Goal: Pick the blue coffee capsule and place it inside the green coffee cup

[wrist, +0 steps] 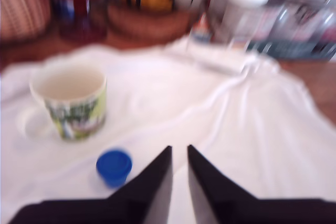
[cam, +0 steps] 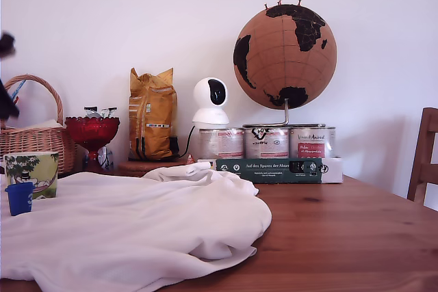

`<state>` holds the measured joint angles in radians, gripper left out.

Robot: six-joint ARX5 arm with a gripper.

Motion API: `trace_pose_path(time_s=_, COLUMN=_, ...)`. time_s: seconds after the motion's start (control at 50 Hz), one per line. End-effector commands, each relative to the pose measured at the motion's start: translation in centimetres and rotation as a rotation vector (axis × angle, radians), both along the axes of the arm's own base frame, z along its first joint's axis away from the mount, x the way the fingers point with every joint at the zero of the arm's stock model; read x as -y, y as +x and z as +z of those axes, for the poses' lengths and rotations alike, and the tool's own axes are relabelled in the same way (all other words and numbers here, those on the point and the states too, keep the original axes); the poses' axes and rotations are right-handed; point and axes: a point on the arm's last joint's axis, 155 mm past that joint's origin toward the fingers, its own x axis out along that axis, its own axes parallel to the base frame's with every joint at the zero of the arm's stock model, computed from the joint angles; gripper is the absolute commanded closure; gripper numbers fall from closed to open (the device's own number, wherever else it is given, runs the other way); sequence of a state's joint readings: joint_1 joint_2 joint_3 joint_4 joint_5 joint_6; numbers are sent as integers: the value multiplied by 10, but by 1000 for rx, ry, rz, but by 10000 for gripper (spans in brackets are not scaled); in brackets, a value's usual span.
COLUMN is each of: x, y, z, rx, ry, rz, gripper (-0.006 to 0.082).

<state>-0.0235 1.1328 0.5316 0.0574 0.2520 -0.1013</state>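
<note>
The two black fingers (wrist: 179, 153) are nearest in the wrist view, with only a thin gap between their tips and nothing held. The blue coffee capsule (wrist: 113, 167) stands upright on the white cloth (wrist: 236, 129) over the table (cam: 356, 237), beside the fingers and just in front of the green coffee cup (wrist: 71, 100), which looks empty. To grab it well, I think the fingers should open wider, slide over until the capsule is between them, go down straight and squeeze gently so it does not tip.
</note>
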Motion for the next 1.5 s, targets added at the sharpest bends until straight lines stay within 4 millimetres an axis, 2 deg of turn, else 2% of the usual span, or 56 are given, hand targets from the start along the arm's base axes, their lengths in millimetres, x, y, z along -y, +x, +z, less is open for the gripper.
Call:
trace_pose_path(time_s=0.0, x=-4, y=8, z=11, rx=4, ry=18, rz=14, gripper=92)
trace_pose_path(time_s=0.28, x=-19, y=33, z=-1, rx=-155, ry=125, rz=44, gripper=81)
trace_pose_path(time_s=0.64, x=-22, y=44, z=-29, rx=-348, ry=139, rz=50, gripper=81)
trace_pose_path(time_s=1.1, x=-21, y=52, z=-93, rx=-521, ry=140, rz=45, gripper=82)
trace_pose_path(time_s=1.36, x=-21, y=62, z=-97, rx=-495, ry=138, rz=45, gripper=93)
trace_pose_path(time_s=1.48, x=-19, y=60, z=-99, rx=-508, ry=133, rz=39, gripper=180)
